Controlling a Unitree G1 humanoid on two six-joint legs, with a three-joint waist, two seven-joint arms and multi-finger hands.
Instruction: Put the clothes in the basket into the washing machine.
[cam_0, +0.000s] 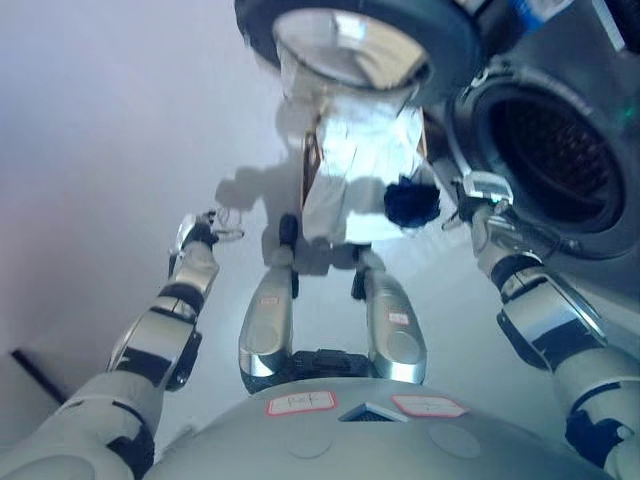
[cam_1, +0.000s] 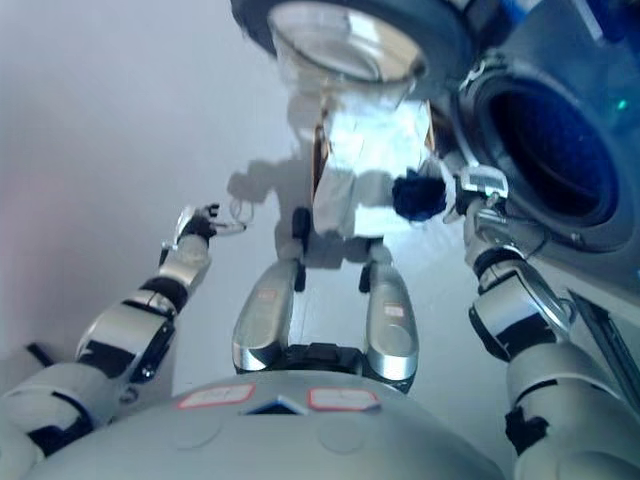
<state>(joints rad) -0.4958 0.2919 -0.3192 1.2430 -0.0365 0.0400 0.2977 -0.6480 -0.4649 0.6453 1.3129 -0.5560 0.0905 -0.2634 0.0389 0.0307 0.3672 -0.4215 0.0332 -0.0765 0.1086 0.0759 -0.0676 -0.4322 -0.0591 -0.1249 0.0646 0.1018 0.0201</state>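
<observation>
- Nearest the camera, the right hand (cam_0: 478, 203) sat just left of the drum opening (cam_0: 555, 160), level with its lower rim. Its fingers looked closed on a dark blue garment (cam_0: 412, 202), though the grip itself was too small to see clearly.
- That garment hung on the side of the hand away from the drum opening. It was outside the opening, near it and not yet across the rim.
- Well to the left of the drum opening, the left hand (cam_0: 200, 232) was held out over the pale floor (cam_0: 110, 120). Its fingers were loosely spread and it carried nothing.
- Round and glass-fronted, the door (cam_0: 350, 35) of the washing machine (cam_0: 600, 60) stood swung open, up and to the left of the drum opening. The way in was unblocked.
- Below the door and left of the opening stood a pale shiny object (cam_0: 350, 170) with a brown edge. Glare hid what it was, and I could not tell whether it was the basket or whether any clothes lay in it.
- Progress, as a judgement: one garment was picked up and carried to the machine, and loading it was the step in hand. The drum looked dark, so what it held could not be seen, nor how many clothes remained.
- Orientation: the garment was bunched into a ragged clump about as wide as tall, so it showed no clear long axis and pointed nowhere. The drum opening faced the robot's side, so the clump probably had to travel rightward, away from the door, to go in.
</observation>
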